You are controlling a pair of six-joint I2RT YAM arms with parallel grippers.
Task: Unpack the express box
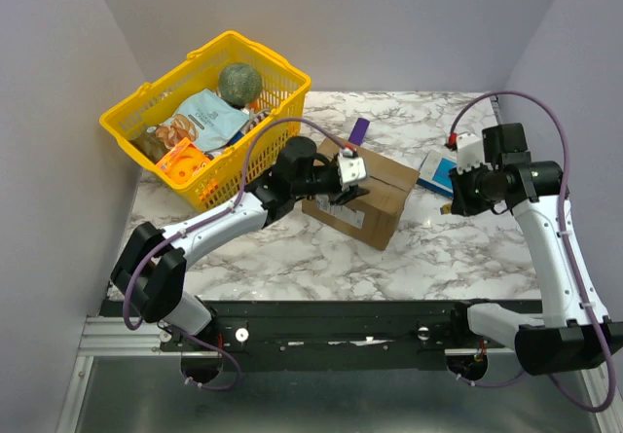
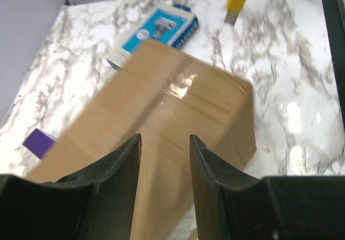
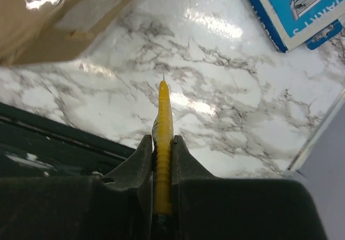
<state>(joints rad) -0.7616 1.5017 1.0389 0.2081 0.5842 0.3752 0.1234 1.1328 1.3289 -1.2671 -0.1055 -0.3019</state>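
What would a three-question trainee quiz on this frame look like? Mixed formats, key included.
1. True or false: the right gripper is empty.
2. Multiple choice: what lies on the table to the robot's right of the brown cardboard express box? A) blue-and-white flat carton B) yellow plastic basket C) slim purple box
3. Short answer: the left gripper is over the express box. Is it open or shut, and is anything between its fingers?

Key
1. False: it is shut on a slim yellow utility knife.
2. A
3. Open, with nothing between the fingers.
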